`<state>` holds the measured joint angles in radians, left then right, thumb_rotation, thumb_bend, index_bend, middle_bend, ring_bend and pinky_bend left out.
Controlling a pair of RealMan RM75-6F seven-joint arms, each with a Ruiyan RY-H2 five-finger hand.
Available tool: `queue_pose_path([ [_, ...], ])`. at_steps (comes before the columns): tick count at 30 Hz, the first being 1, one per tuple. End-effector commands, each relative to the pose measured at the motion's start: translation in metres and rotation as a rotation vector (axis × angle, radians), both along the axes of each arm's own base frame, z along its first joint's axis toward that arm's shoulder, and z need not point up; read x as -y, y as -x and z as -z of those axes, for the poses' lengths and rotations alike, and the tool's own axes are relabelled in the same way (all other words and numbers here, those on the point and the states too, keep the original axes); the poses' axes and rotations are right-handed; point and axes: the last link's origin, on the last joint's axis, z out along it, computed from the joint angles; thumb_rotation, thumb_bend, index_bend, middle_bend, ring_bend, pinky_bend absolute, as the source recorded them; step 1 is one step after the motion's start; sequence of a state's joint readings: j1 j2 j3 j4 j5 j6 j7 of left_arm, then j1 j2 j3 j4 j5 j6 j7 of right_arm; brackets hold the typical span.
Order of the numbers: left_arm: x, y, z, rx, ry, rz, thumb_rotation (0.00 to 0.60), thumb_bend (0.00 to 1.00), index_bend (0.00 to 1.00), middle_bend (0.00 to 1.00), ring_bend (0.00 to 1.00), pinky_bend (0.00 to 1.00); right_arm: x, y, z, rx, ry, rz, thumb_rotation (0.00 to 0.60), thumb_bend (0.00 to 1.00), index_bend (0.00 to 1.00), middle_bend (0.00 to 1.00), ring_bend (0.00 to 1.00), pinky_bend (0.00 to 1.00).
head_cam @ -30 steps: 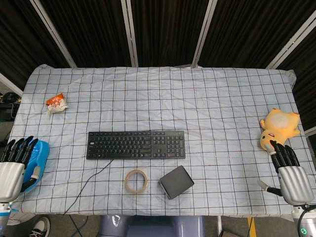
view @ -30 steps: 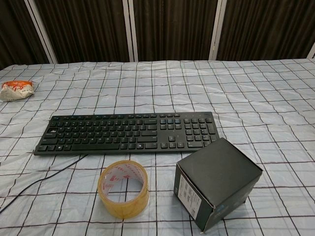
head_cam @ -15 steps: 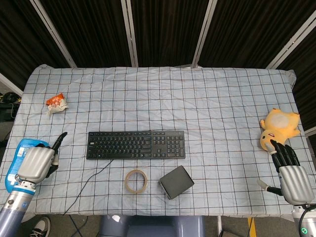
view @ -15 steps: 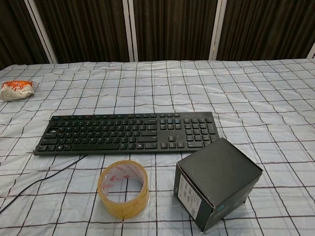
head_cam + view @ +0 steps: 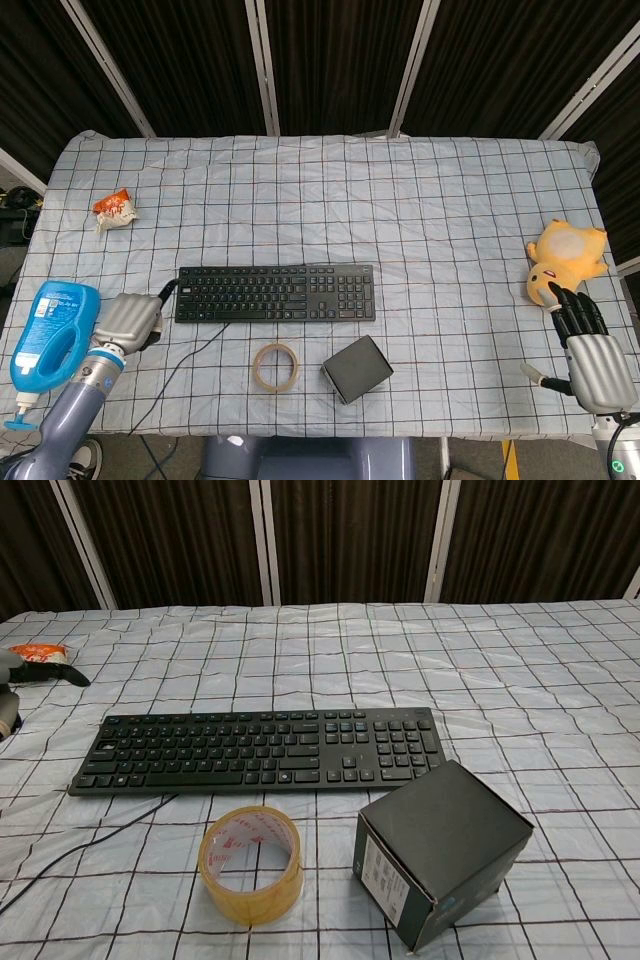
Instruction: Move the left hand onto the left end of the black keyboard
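- Flat black plastic keyboard (image 5: 276,293) lying lengthwise at the middle of the checked-cloth tabletop (image 5: 430,200), cable trailing off toward the near edge.
- Left hand (image 5: 130,318) now just beside the keyboard's left end, having swept in from the far left edge over the last second; not yet on the keys.
- Left fingers pointing toward the keyboard, holding nothing; spread or pressed together not clear from the head view, and only a dark fingertip showing at the chest view's left edge.
- Blue plastic bottle (image 5: 50,325) now fully uncovered at the left, apart from the hand.
- Right hand (image 5: 590,355) resting at the right edge, unchanged, fingers together and extended, empty, near the yellow plush toy (image 5: 563,258).
- Judged nearly done: a short reach rightward and down onto the left keys remaining.
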<state>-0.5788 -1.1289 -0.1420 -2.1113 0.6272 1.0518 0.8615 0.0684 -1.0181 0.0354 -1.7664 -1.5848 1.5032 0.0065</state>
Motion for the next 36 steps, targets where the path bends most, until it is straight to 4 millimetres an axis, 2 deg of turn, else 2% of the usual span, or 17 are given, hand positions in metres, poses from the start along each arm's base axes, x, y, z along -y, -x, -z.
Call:
queue_pose_path([
  [1, -0.008, -0.02, 0.021, -0.022, 0.098, 0.001, 0.6, 1.0, 0.06, 0.78, 0.69, 0.48, 0.0, 0.0, 0.0, 0.004, 0.0, 0.001, 0.6, 0.07, 0.03, 0.0, 0.0, 0.0],
  [14, -0.014, -0.031, 0.048, -0.063, 0.132, -0.02, 0.6, 1.0, 0.07, 0.78, 0.69, 0.48, 0.0, 0.0, -0.001, 0.019, -0.001, 0.005, 0.6, 0.08, 0.03, 0.0, 0.0, 0.0],
  [36, -0.021, -0.034, 0.066, -0.103, 0.137, -0.053, 0.6, 1.0, 0.08, 0.78, 0.69, 0.48, -0.001, -0.002, 0.0, 0.031, -0.009, 0.006, 0.6, 0.08, 0.03, 0.0, 0.0, 0.0],
])
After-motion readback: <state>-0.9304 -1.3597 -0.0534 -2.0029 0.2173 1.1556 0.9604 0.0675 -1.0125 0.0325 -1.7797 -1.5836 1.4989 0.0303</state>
